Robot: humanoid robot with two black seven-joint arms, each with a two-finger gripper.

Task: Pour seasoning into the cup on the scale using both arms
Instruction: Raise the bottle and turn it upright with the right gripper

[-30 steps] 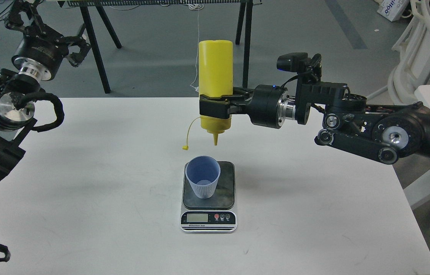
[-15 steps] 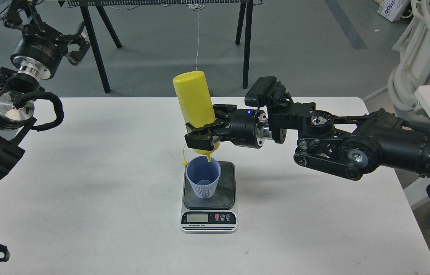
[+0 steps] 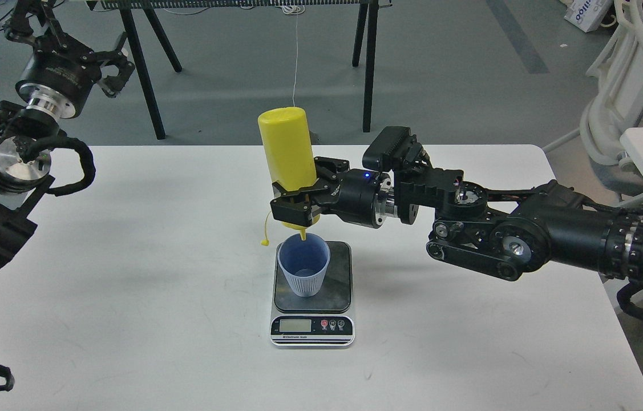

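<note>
Right gripper (image 3: 294,212) is clamped around the lower body of the yellow seasoning bottle (image 3: 287,145), which hangs upside down, leaning a little left at the top, nozzle right at the rim of the light-blue cup (image 3: 303,268). The cup stands upright on the scale (image 3: 312,311), mid-table (image 3: 127,297). Left gripper (image 3: 111,68) hovers high at the far left, fingers spread, holding nothing.

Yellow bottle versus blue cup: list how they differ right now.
The yellow bottle hangs upside down in the right gripper, nozzle down; the blue cup stands upright on the scale. The bottle is taller and smooth-sided; the cup is short, tapered and ribbed low down. Both look plastic.
</note>
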